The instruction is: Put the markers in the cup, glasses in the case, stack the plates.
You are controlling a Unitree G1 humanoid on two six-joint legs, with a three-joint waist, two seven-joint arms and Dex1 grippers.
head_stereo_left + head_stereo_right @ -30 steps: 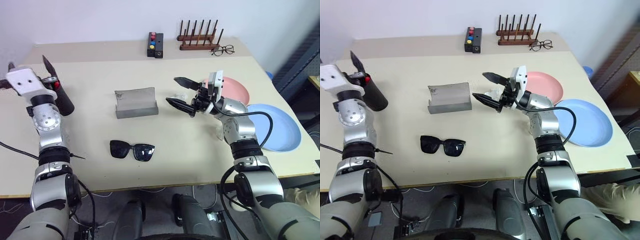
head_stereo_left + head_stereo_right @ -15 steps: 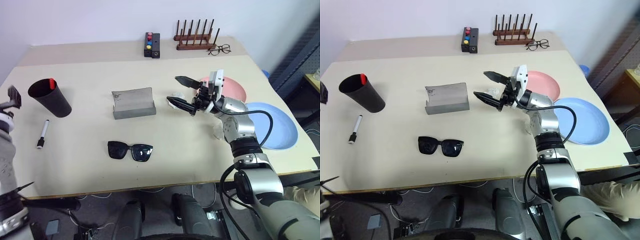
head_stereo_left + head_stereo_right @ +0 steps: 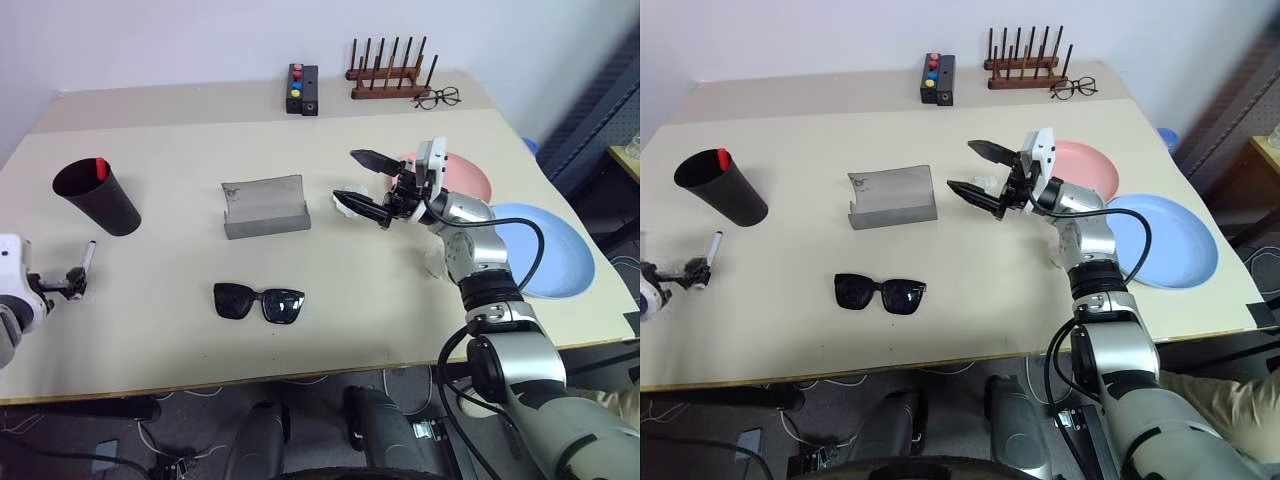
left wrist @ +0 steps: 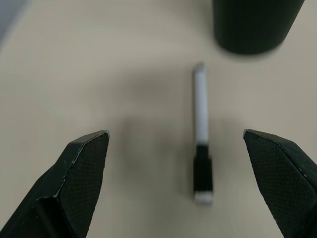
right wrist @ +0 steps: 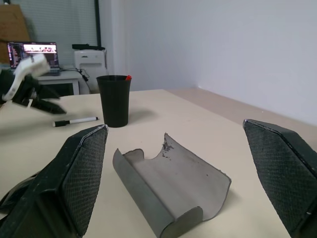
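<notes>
White marker (image 3: 85,263) lies flat beside the upright cup (image 3: 96,197), red-capped marker (image 3: 101,167) inside.

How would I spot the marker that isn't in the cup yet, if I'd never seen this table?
Start at the dark cup standing near the table's left edge. Just in front of it, toward the robot, a slim white marker with a black end lies flat on the tabletop, by the open left gripper. The other marker shows only its red cap inside the cup.
</notes>
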